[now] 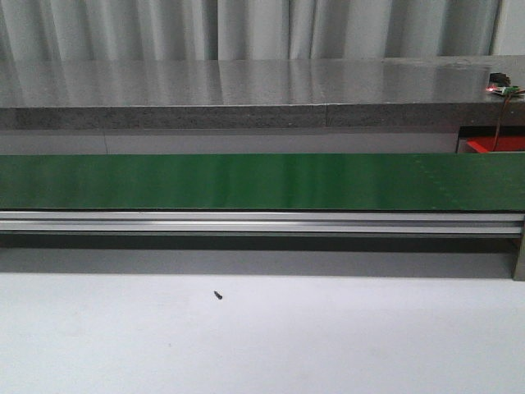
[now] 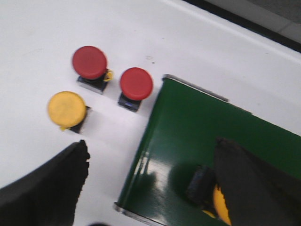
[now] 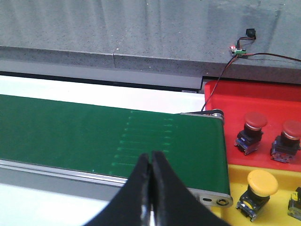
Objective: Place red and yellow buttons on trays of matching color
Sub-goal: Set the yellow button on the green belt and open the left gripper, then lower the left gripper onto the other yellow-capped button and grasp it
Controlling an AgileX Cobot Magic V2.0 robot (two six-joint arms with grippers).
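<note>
In the left wrist view, two red buttons (image 2: 90, 62) (image 2: 136, 84) and a yellow button (image 2: 67, 109) stand on the white table beside the end of the green belt (image 2: 188, 127). Another yellow button (image 2: 220, 203) lies on the belt, partly hidden behind one finger. My left gripper (image 2: 153, 183) is open and straddles the belt's corner. My right gripper (image 3: 151, 157) is shut and empty over the belt's near edge. Beside it, the red tray (image 3: 225, 96) holds two red buttons (image 3: 254, 123) (image 3: 291, 129). The yellow tray (image 3: 235, 181) holds a yellow button (image 3: 262, 182).
The belt (image 1: 246, 180) runs across the front view with an aluminium rail (image 1: 246, 222) below it. A small dark screw (image 1: 218, 295) lies on the white table. A grey stone ledge (image 1: 246, 90) carries a small circuit board (image 1: 500, 84) with wires. No gripper shows in the front view.
</note>
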